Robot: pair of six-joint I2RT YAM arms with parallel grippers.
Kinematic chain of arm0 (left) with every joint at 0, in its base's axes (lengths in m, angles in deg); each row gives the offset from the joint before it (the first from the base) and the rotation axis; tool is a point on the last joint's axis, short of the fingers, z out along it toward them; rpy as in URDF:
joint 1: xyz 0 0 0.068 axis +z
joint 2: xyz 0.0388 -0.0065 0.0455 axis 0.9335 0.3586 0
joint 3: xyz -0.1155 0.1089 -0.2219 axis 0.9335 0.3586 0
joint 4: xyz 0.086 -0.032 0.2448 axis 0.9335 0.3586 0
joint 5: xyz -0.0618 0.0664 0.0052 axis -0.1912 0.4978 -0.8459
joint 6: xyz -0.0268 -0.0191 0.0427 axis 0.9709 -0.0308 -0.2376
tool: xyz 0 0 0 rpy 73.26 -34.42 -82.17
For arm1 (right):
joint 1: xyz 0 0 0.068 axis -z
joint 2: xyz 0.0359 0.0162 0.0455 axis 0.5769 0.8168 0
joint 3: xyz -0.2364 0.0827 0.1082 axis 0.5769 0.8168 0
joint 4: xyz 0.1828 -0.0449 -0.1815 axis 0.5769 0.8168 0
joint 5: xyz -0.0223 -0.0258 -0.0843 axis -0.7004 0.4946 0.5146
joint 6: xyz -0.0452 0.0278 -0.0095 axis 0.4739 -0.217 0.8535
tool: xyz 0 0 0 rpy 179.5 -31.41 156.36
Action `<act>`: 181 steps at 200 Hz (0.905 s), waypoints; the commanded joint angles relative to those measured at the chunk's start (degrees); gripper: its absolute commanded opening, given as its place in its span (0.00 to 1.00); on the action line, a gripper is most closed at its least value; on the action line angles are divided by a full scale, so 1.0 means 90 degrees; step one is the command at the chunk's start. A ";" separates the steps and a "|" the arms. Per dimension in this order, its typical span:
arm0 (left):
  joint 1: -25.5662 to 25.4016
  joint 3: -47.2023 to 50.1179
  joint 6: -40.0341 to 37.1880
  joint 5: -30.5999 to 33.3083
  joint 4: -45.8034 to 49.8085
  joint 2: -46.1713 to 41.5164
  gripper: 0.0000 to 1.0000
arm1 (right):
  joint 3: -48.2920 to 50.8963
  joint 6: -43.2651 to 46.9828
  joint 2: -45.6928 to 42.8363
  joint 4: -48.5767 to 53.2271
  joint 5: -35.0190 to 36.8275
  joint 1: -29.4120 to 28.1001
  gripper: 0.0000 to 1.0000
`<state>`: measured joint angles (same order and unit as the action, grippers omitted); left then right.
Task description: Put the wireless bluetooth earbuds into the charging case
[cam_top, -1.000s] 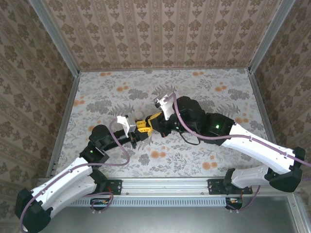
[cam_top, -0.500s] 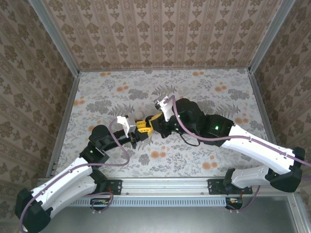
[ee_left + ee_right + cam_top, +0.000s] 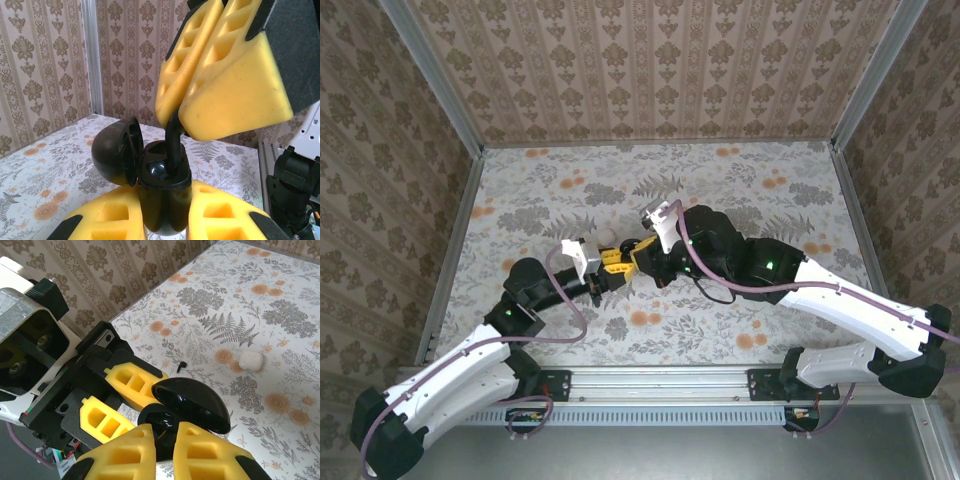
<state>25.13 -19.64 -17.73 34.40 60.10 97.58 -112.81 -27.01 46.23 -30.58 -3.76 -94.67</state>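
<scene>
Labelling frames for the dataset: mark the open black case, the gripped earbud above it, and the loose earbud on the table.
open black case (image 3: 165, 202), left wrist view, front of body.
gripped earbud (image 3: 174, 145), left wrist view, its stem.
loose earbud (image 3: 181, 366), right wrist view, its middle.

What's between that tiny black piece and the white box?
Only bare flowered cloth separates the black piece from the white box, in the right wrist view.

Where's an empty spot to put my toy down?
Bare: the far strip of table along the back wall, and the left side by the rail. Crowded: the middle, where left gripper holds the black case and right gripper the earbud.
</scene>
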 commanded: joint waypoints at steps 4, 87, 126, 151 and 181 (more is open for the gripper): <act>-0.0010 -0.0050 -0.0061 0.0045 -0.0254 -0.0046 0.00 | 0.0018 0.0121 0.0015 0.0411 -0.0084 -0.0036 0.07; -0.0010 -0.0075 -0.0052 0.0161 -0.0186 0.0003 0.00 | -0.0131 -0.0204 0.0522 0.0645 -0.0206 -0.0085 0.12; -0.0010 -0.0051 -0.0026 0.0257 -0.0189 0.0056 0.00 | -0.0352 -0.0457 0.0532 0.0758 -0.0131 -0.0066 0.35; 0.0001 -0.0040 0.0040 0.0308 -0.0243 0.0160 0.00 | -0.0647 -0.0671 0.0465 0.0870 -0.0110 0.0040 0.46; 0.0000 -0.0040 0.0139 0.0289 -0.0393 0.0322 0.00 | -0.0979 -0.0986 0.0427 0.0950 -0.0550 0.0240 0.54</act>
<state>25.15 -19.60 -17.64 36.58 60.62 99.68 -117.97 -32.47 50.43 -24.46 -5.22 -93.84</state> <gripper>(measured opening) 0.176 0.516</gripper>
